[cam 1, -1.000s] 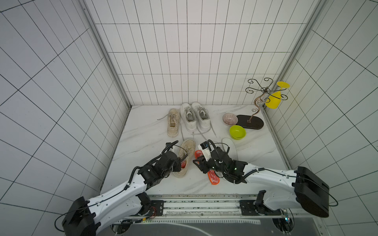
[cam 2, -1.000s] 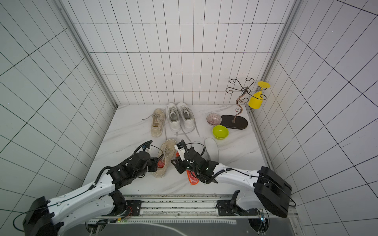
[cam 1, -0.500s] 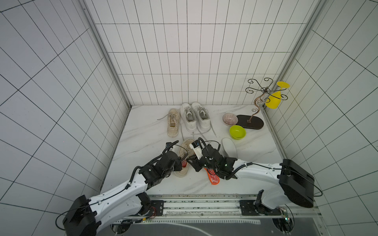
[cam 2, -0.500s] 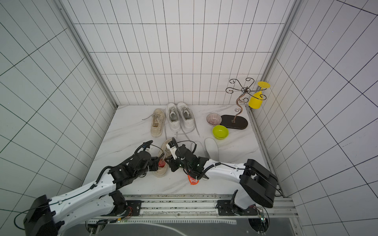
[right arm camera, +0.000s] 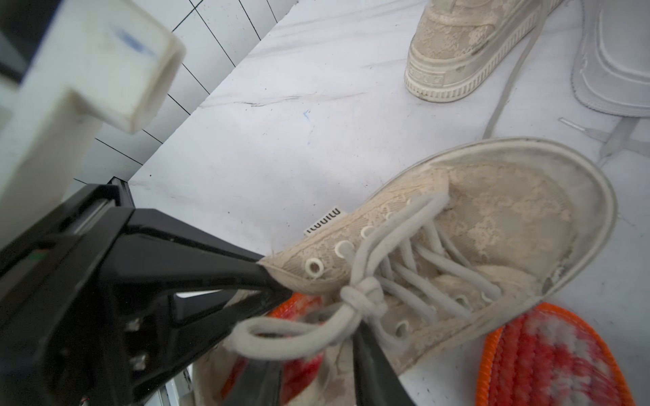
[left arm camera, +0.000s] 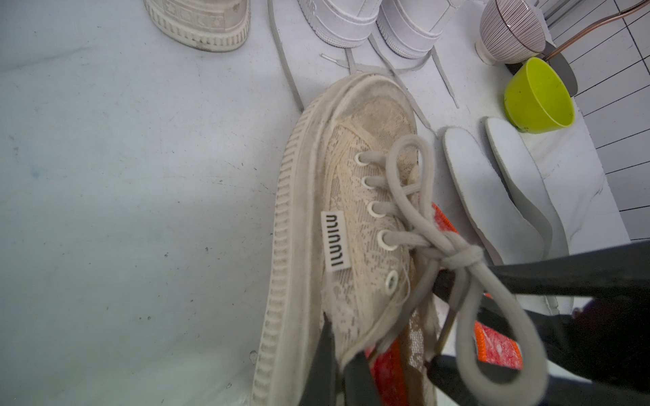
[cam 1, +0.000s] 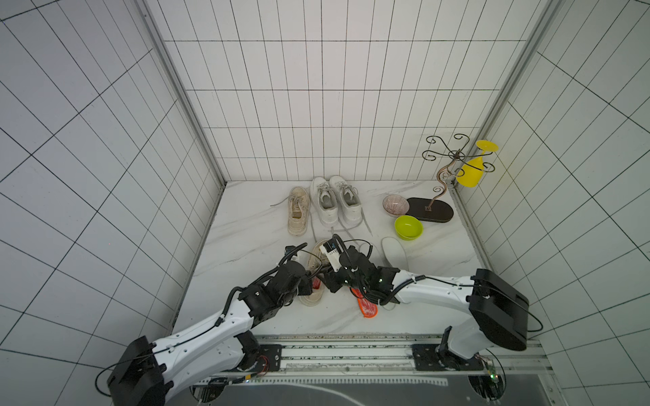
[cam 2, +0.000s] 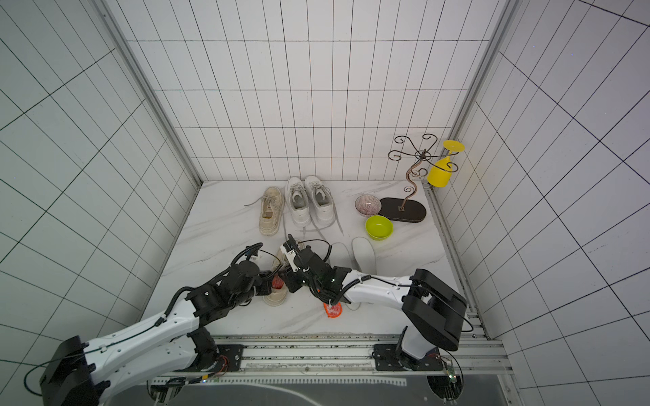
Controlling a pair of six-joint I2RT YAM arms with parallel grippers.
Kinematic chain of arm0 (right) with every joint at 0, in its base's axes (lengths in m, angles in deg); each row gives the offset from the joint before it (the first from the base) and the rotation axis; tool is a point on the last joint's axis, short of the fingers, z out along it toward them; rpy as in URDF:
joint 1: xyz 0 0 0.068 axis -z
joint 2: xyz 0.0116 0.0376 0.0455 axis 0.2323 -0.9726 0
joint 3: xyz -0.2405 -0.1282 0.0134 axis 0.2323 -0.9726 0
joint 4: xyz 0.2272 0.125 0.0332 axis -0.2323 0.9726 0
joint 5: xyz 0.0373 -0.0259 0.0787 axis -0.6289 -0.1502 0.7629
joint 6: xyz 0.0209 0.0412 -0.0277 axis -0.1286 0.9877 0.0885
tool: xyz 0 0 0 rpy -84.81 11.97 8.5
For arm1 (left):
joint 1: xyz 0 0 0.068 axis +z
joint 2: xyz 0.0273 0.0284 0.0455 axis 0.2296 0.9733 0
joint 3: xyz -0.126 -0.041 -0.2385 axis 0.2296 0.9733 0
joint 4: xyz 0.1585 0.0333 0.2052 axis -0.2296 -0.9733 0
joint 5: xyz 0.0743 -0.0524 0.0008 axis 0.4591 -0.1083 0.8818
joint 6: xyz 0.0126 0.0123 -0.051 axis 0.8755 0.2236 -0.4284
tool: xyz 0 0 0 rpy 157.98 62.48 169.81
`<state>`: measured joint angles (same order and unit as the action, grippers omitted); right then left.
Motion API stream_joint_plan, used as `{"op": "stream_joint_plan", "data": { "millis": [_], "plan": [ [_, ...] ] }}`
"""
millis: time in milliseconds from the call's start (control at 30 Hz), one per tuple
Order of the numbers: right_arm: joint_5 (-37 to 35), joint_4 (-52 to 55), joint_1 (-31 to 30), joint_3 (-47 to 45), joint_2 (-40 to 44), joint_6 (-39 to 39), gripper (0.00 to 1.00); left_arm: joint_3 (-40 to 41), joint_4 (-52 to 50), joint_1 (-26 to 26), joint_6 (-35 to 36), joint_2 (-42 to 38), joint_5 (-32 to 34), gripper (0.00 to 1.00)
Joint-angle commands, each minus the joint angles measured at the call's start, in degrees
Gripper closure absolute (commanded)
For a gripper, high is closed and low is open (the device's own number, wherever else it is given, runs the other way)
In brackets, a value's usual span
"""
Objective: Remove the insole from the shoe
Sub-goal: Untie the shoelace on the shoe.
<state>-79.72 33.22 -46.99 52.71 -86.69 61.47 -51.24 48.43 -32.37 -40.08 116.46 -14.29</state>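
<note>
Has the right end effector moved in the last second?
Yes. In a top view the right end effector has shifted away from the green bowl, toward the beige shoe.

Worn beige lace shoe (left arm camera: 355, 225) upright, tied, red-orange insole (left arm camera: 387, 376) inside heel opening

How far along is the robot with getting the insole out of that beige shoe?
Done: the left gripper is shut on the collar of the shoe, pinning it. In hand: the right gripper, jaws apart, sits at the opening. Left: the red insole is inside the shoe; it must be gripped and pulled out.
</note>
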Motion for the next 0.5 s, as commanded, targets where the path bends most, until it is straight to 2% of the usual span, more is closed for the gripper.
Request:
{"op": "stream_joint_plan", "data": {
  "millis": [0,167,300,467],
  "plan": [
    [-4.89,2.89,-0.24,6.96,-1.09,0.18,0.67,0.01,5.74,-0.28,-1.06,-2.52,0.44,1.0],
    [-6.4,3.76,-0.23,7.29,-1.06,0.27,0.75,0.69,5.68,-0.42,-0.93,-3.77,0.86,1.0],
    [-5.58,3.02,-0.24,6.08,0.7,0.05,0.87,0.35,3.89,-0.41,-1.81,-2.82,2.33,1.0],
    [-6.84,2.73,-0.22,3.76,3.1,-0.19,0.97,0.48,3.44,-0.47,-2.06,-2.82,3.79,1.0]
  ]
}}
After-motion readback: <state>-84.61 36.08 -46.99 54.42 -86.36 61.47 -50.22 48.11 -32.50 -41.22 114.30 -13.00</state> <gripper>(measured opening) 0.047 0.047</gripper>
